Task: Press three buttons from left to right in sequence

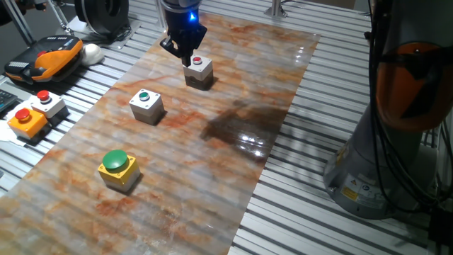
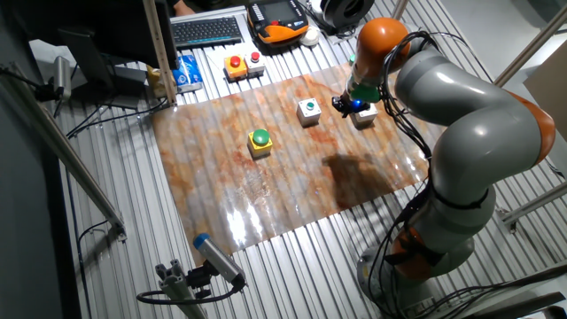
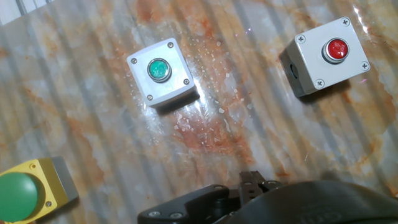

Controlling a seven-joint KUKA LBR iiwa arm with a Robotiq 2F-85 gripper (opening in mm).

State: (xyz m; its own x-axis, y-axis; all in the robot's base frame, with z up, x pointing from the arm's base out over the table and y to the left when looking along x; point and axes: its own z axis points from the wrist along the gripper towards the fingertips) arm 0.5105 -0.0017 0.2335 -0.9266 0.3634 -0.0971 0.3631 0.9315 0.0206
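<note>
End effector [image 1: 185, 55] hangs well above the table, between the grey box with the green button and the grey box with the red button [image 1: 199, 71], on the robot base's side of them. It doesn't look to be touching the cap; the hand view shows that box [image 3: 326, 55] off to the upper right, so the tool isn't centred over it. The fingers are closed, though only dark housing shows at the bottom of the hand view. Nothing held.

Layout from the end effector: red-button box and grey box with the green button [image 1: 146, 105] about equally near, one to each side, yellow box with the big green dome [image 1: 117, 169] furthest out. All three are well apart, in a rough line.

My read on the step: this is either the first or the last press. Which end counts as "left" depends on the viewpoint, and I can't tell from here whether anything has been pressed.

If the red one is the target, the next move is to shift sideways until the tip sits over the small red cap, then push straight down. The cap is small, so alignment matters. An off-centre push hits the lid or tips the box.

Ignore the orange box [image 1: 27, 122] and the spare grey box [image 1: 47, 103] off the mat.
</note>
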